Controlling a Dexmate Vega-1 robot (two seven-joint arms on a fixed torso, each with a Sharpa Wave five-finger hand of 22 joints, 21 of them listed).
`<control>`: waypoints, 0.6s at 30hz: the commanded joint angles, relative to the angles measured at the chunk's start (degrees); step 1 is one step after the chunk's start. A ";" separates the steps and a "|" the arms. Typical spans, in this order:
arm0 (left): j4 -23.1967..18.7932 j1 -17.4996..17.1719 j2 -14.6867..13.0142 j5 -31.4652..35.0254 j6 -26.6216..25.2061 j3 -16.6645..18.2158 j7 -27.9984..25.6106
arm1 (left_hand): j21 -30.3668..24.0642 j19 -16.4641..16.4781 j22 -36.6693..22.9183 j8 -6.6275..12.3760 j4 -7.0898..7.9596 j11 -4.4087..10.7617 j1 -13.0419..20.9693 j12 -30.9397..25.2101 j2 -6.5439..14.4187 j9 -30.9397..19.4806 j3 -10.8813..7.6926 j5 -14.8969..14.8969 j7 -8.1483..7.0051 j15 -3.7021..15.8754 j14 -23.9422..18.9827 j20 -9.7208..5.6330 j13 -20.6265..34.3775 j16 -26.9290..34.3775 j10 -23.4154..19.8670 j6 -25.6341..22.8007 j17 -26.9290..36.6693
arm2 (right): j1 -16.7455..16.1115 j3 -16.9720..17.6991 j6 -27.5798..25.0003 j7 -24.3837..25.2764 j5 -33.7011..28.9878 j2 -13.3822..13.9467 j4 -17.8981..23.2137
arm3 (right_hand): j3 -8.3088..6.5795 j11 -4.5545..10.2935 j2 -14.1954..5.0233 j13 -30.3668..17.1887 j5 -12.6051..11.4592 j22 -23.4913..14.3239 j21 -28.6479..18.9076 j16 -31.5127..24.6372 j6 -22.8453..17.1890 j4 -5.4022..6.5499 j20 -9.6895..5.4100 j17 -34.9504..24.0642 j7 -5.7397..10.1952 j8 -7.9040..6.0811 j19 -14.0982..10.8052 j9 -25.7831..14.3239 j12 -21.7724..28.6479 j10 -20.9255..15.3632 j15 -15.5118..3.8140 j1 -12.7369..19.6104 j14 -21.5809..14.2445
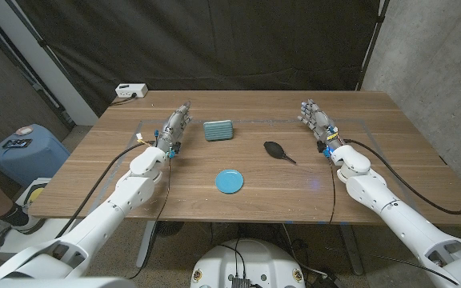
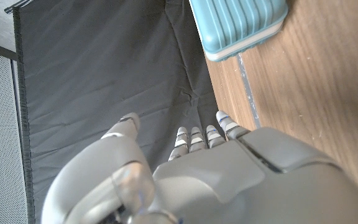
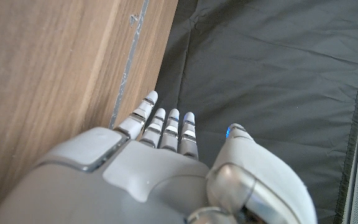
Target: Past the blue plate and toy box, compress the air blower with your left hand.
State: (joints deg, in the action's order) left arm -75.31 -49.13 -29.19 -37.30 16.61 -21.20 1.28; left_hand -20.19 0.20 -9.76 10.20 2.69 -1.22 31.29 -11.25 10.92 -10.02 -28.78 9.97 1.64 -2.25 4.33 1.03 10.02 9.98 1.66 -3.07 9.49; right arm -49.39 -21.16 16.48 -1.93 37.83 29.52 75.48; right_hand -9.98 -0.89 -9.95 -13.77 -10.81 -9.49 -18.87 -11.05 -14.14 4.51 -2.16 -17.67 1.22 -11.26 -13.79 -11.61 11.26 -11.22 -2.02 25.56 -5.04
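resting our left hand with fingers straight and empty, we see the air blower at its 4 o'clock; our right hand likewise holds nothing.

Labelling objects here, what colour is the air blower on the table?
Black; the air blower shows best in the head view.

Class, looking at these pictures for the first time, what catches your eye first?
Two white robot arms reach over a wooden table, left hand and right hand holding nothing. Between them lie a teal toy box, a black air blower and, nearer the robot, a blue plate.
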 commanded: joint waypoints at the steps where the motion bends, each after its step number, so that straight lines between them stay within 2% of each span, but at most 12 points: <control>1: -1.34 -1.05 -0.01 -0.07 -0.24 -0.05 -0.89 | -0.24 -0.05 -0.08 0.26 -0.10 -0.11 0.60 -0.33 0.02 -0.14 -0.58 0.34 -0.03 0.06 0.25 0.40 0.24 0.44 0.33 -0.49 0.09 | -0.23 -0.12 -0.08 -1.12 0.63 -0.09 -0.08 | -0.46 -0.06 0.00 -0.17 -0.35 -0.19 -0.12 -0.26 -0.45 0.04 -2.16 0.02 0.01 -0.37 -0.46 -0.22 0.33 -0.45 -1.59 0.75 -0.45; 18: -1.40 0.17 -0.87 0.40 -1.40 -0.52 0.19 | 0.13 0.07 -0.09 0.26 -0.74 -0.25 0.88 -0.28 -0.23 -0.15 -0.91 0.37 0.02 -0.03 0.29 0.38 0.25 0.32 0.19 -0.52 0.06 | 0.11 -0.15 1.06 -0.74 0.02 -0.60 -0.66 | -0.97 0.08 0.12 0.18 -0.30 -0.20 0.32 -0.20 -0.46 -0.19 -2.14 0.62 0.02 -0.35 -0.63 -0.15 0.25 -0.31 -1.53 0.82 -0.49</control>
State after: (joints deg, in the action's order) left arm -76.66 -49.80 -29.67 -37.32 15.82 -21.31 0.74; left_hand -20.19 0.20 -9.76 10.20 2.13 -1.23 31.56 -11.25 10.65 -10.01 -29.33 9.97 1.63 -2.25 4.32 1.03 10.01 9.98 1.65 -3.07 9.48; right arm -49.35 -21.34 16.46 -2.83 38.25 29.22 75.14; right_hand -10.52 -0.89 -9.89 -13.52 -10.81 -9.48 -18.62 -11.05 -14.13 4.45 -2.16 -17.01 1.22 -11.26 -13.78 -11.60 11.25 -11.22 -2.02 25.89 -5.04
